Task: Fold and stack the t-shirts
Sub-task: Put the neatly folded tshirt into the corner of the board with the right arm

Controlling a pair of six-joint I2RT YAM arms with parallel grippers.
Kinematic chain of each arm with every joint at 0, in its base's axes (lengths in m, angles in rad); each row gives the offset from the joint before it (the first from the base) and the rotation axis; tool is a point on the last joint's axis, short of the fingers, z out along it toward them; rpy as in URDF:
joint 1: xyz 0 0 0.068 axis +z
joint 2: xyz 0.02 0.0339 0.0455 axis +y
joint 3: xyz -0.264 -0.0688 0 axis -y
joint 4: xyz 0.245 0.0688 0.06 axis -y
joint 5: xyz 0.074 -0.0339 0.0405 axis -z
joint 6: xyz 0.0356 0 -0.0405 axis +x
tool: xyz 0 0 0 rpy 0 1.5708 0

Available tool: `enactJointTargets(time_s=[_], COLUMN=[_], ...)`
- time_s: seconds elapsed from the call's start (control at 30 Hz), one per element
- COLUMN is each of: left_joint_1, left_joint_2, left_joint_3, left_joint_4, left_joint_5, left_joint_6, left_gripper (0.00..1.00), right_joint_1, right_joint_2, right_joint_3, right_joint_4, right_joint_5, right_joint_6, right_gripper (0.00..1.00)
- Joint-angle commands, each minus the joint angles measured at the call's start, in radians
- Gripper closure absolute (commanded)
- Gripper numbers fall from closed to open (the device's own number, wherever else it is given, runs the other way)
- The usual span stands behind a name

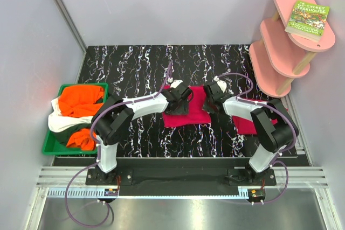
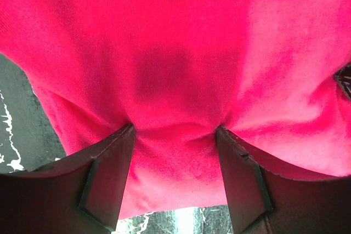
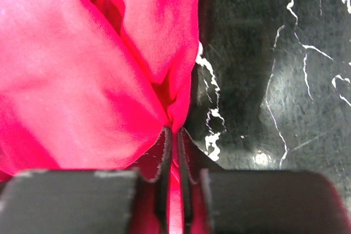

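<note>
Crimson cloth takes centre stage from the top camera: a crimson t-shirt (image 1: 194,112) lies in the middle of the black marbled counter (image 1: 135,68), and both arms are reaching in on it. The left pincer (image 1: 182,102) sits on the shirt's left part, the right pincer (image 1: 210,102) at its right edge. Over on the right, a second crimson t-shirt (image 1: 247,126) lies flat, partly under the right arm. At the left edge of the counter a green tray (image 1: 99,85) holds an orange t-shirt (image 1: 81,99) heaped with a white t-shirt (image 1: 59,119) that spills over the rim. In the upper right corner a pink shelf (image 1: 280,36) carries a book (image 1: 307,19) on its top tier.

On to the left wrist camera, and pink fills nearly the whole frame. The two dark fingers (image 2: 107,182) stand well apart, tips down against the cloth, and the fabric puckers where each tip meets it. A band of shirt runs between them, not squeezed. A sliver of counter shows at the left edge and along the bottom.

Now the right wrist camera, and this one is a pinch! The fingers (image 3: 166,157) are drawn almost together in the lower middle of the frame, clamped on a thin fold at the shirt's edge. The cloth gathers upward from that grip and spreads across the left half of the frame. The right half is bare counter, black with white veins.
</note>
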Motion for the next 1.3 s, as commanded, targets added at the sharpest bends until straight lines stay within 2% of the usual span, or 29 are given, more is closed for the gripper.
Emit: enactJointTargets(time_s=[0.0, 0.27, 0.73, 0.77, 0.87, 0.9, 0.93, 1.27], left_joint_1=[0.004, 0.004, 0.002, -0.005, -0.03, -0.036, -0.041, -0.056], left_joint_2=[0.073, 0.047, 0.03, 0.014, -0.084, -0.145, -0.173, -0.504], left_joint_3=[-0.038, -0.038, -0.03, -0.035, -0.059, -0.065, -0.079, -0.209], left_joint_4=[-0.047, -0.047, -0.048, -0.045, -0.032, -0.03, -0.027, -0.024], left_joint_5=[0.059, 0.051, 0.051, 0.039, -0.033, -0.05, -0.072, -0.072], left_joint_6=[-0.005, -0.001, -0.016, -0.021, -0.031, -0.033, -0.039, -0.064], left_gripper=[0.34, 0.34, 0.35, 0.34, 0.19, 0.06, 0.03, 0.01], right_joint_1=[0.005, 0.005, 0.005, 0.005, 0.005, 0.005, 0.005, 0.004], right_joint_2=[-0.02, -0.175, -0.136, -0.147, -0.192, -0.195, -0.198, -0.265], right_joint_3=[-0.056, -0.053, -0.012, -0.004, 0.048, 0.065, 0.089, 0.149], right_joint_4=[-0.183, -0.223, -0.239, -0.242, -0.27, -0.287, -0.298, -0.387], right_joint_5=[-0.011, 0.085, 0.082, 0.093, 0.143, 0.16, 0.164, 0.281], right_joint_6=[-0.001, -0.039, -0.059, -0.071, -0.117, -0.122, -0.122, -0.134], right_gripper=[0.99, 1.0, 1.0, 1.0, 1.0, 1.0, 1.0, 1.0])
